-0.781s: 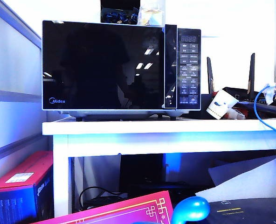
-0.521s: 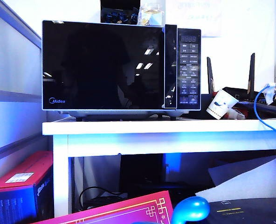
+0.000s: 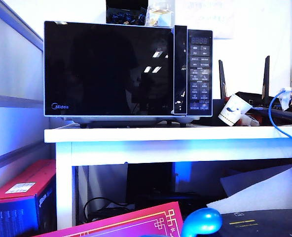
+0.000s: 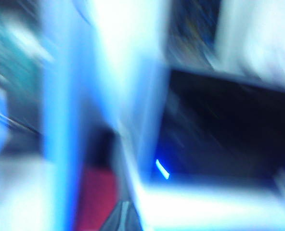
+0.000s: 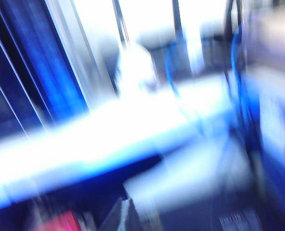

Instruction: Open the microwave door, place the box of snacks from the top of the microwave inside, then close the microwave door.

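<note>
1. Scanning from nine o'clock in the exterior view, I see the microwave [image 3: 127, 69] sitting square on the white worktop [image 3: 175, 134], its front facing me so both arms can reach it.
2. The microwave door [image 3: 108, 68] is flush and closed, so I judge the opening step has not started. Its glossy handle strip [image 3: 180, 69] runs upright at the door's three o'clock edge, next to the button panel [image 3: 200, 73]; that is where I would expect to pull.
3. The box of snacks [image 3: 160, 16] stands on the microwave's roof at about twelve o'clock, just beside a black box [image 3: 127, 14] holding blue wrappers. It cannot go inside while the door is closed.
4. Neither arm shows in the exterior view. My left wrist view is smeared with blur; the left pincer [image 4: 124, 215] is only a grey tip at the frame edge, and I cannot tell whether it is released or clenched.
5. The right wrist view is just as smeared. The right pincer [image 5: 124, 211] shows as a narrow point, and I take it as clenched on nothing.
</note>
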`<state>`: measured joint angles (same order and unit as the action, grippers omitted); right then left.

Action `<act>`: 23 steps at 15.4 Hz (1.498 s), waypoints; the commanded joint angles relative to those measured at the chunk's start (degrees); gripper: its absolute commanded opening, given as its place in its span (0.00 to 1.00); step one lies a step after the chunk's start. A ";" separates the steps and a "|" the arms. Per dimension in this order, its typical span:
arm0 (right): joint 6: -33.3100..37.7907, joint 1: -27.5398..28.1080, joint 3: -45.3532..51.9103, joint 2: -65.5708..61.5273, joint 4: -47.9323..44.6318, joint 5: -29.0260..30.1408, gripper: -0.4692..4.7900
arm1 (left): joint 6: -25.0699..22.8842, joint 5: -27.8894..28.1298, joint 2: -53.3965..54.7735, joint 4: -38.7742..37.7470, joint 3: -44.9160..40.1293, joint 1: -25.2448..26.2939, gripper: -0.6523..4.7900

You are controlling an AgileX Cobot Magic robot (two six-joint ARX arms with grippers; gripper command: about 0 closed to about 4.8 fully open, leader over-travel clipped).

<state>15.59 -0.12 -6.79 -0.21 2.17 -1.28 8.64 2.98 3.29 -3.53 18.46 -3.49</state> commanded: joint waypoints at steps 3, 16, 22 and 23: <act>0.68 0.09 -23.87 -12.46 0.59 1.25 0.08 | -6.14 1.44 29.64 -0.37 34.77 0.09 0.11; -4.31 0.00 -63.98 -54.23 0.11 27.87 0.08 | -9.29 -37.00 75.95 -35.78 101.61 -1.55 0.11; 2.32 -3.41 -63.98 -68.02 -11.19 33.57 0.08 | -9.29 -37.46 76.08 -34.95 101.61 -1.40 0.11; -2.27 -7.04 -63.98 -70.97 -12.61 28.06 0.08 | -9.29 -37.46 76.08 -34.21 101.61 -1.40 0.11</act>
<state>17.50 -5.61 -70.50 -70.32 -7.92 30.44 -0.54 -34.35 79.55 -39.44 119.83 -4.84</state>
